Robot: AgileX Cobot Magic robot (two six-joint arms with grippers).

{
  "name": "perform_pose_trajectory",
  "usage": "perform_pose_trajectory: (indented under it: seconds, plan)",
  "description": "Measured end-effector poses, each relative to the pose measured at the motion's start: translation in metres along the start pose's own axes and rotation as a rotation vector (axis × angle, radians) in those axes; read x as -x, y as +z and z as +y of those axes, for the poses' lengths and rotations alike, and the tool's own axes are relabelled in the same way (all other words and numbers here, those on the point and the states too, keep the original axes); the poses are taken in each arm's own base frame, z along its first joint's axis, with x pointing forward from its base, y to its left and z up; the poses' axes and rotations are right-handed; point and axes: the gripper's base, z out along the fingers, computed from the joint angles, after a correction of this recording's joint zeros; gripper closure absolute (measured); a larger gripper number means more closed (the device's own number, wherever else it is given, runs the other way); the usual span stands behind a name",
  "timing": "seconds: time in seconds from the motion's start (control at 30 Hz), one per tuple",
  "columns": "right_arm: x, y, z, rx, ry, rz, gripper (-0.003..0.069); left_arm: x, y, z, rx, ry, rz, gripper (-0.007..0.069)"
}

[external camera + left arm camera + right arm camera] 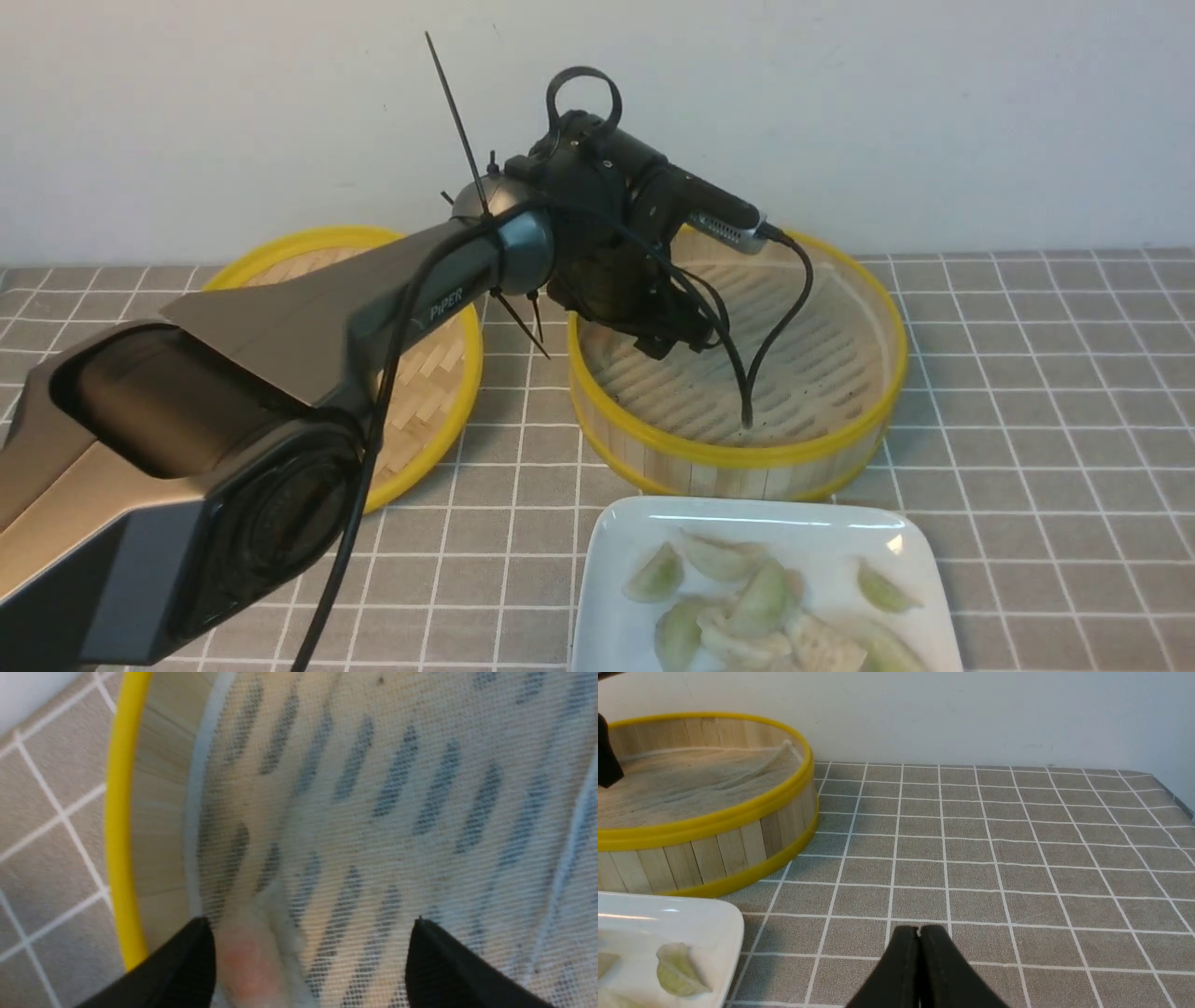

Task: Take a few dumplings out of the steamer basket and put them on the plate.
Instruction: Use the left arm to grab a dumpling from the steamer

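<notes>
Inside steamer basket [122, 858], pinkish dumpling [252, 961], near spread left claw [310, 945]

round bamboo steamer basket [728, 467]: walls are showing smooth, matt wooden slats
pale liner inside the basket [373, 830]: is looking like thin, matt, mesh-woven cloth
square white plate [625, 523]: is gleaming like glazed ceramic, a highlight shining near its one o'clock edge
small pleated pale-green dumplings [759, 597]: are looking soft and slightly translucent
round yellow-rimmed lid [425, 401]: is showing flat herringbone weave
grey tiled surface [971, 858]: is looking matt
</notes>
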Motion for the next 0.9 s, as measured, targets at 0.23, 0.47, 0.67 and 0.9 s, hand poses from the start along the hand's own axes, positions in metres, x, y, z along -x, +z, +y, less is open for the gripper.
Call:
perform_pose_trajectory:
  seconds: [0.23, 0.47, 0.67, 0.9]
  plan:
    - [0.000, 0.000, 0.000, 0.000, 0.000, 0.000, 0.0673, -0.001, 0.005, 0.000, 0.010, 0.012, -0.001, 0.0133]
    - [0.000, 0.000, 0.000, 0.000, 0.000, 0.000, 0.0673, -0.003, 0.014, -0.004, 0.017, 0.028, 0.008, 0.0133]
    - [0.000, 0.000, 0.000, 0.000, 0.000, 0.000, 0.0673, -0.002, 0.014, -0.007, -0.015, 0.003, 0.005, 0.0133]
    - [0.000, 0.000, 0.000, 0.000, 0.000, 0.000, 0.0673, 0.007, 0.007, -0.015, -0.097, -0.022, -0.032, 0.0132]
